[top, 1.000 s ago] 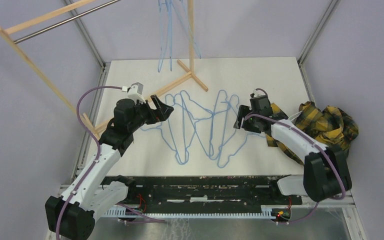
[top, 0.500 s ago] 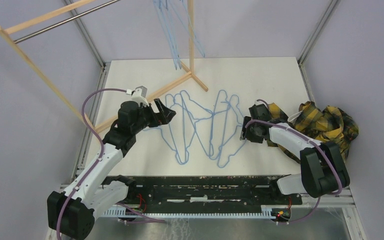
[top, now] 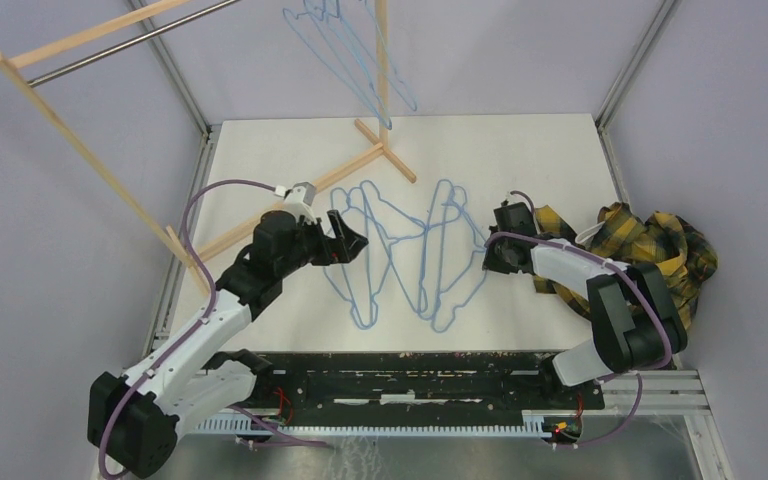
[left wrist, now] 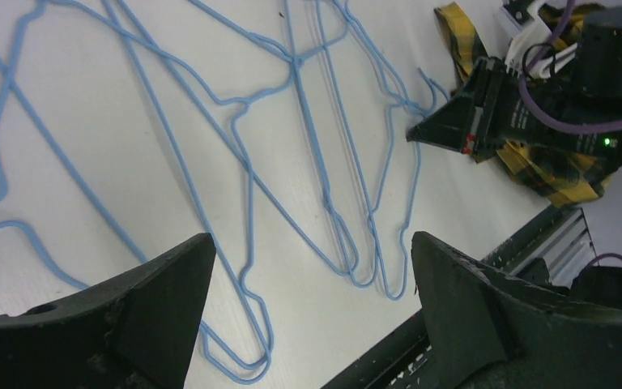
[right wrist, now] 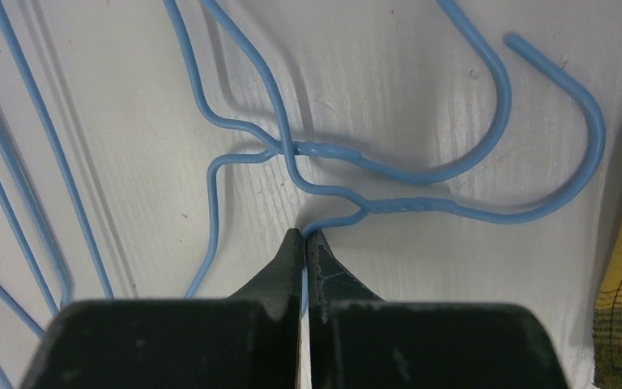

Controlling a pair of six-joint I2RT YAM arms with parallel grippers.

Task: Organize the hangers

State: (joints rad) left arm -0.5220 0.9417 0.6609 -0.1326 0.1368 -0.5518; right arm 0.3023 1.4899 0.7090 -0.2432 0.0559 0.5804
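Note:
Several light-blue wire hangers (top: pixel 400 255) lie tangled in the middle of the white table. My right gripper (top: pixel 487 257) sits at the pile's right edge. The right wrist view shows it (right wrist: pixel 305 235) shut on a thin hanger wire (right wrist: pixel 336 219) just below the twisted neck, with two hooks (right wrist: pixel 567 89) curving beyond. My left gripper (top: pixel 350 240) hovers over the pile's left edge, open, with nothing between its fingers. In the left wrist view it (left wrist: pixel 312 243) frames hanger loops (left wrist: pixel 296 61) below it. Two or three more hangers (top: pixel 360 60) hang from the rack at the top and are swinging.
A wooden rack with a metal rod (top: pixel 110 40) stands at the back left, its foot (top: pixel 385 150) on the table behind the pile. A yellow plaid cloth (top: pixel 650 245) is heaped at the right edge, right beside my right gripper. A black rail (top: pixel 400 375) runs along the front.
My right gripper has closed on the hanger wire. The left arm has moved right, over the pile's left edge. The hangers on the rack have swung out and spread.

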